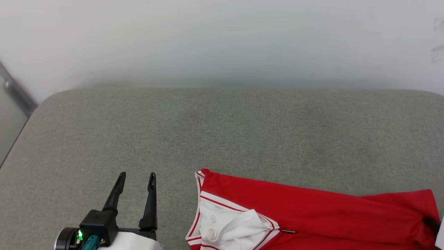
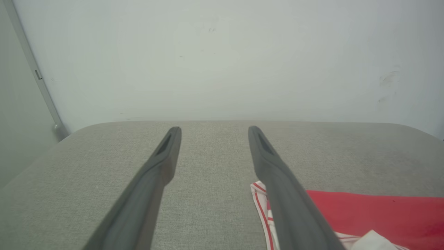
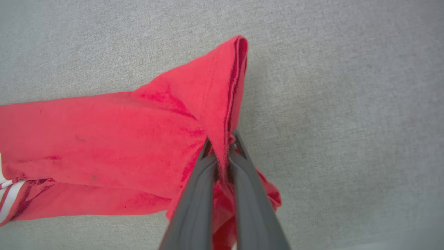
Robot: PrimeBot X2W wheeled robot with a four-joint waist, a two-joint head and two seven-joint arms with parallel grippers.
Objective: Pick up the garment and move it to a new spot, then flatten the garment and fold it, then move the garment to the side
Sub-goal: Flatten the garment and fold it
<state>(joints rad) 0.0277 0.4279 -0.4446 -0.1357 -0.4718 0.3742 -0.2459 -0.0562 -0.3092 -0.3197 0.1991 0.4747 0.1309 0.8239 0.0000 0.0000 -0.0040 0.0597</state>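
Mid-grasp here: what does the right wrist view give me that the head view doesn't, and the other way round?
Right wrist view: the right gripper shut on a raised fold of the soft red fabric shirt. Head view: the open left gripper, the shirt's crumpled white panel and the pale wall. Both: the shirt lying on the grey woven cushion.

left tool (image 1: 136, 174) showing two long black fingers (image 1: 150, 201) tapering to slotted tips, black boxy base (image 1: 99, 222) carrying glowing green light (image 1: 80, 235), teal connector (image 1: 91, 242) plugging in beside it, white forearm shell (image 1: 135, 242) sitting behind, right tool (image 3: 222, 139) showing matching dark grey fingers (image 3: 194, 194)
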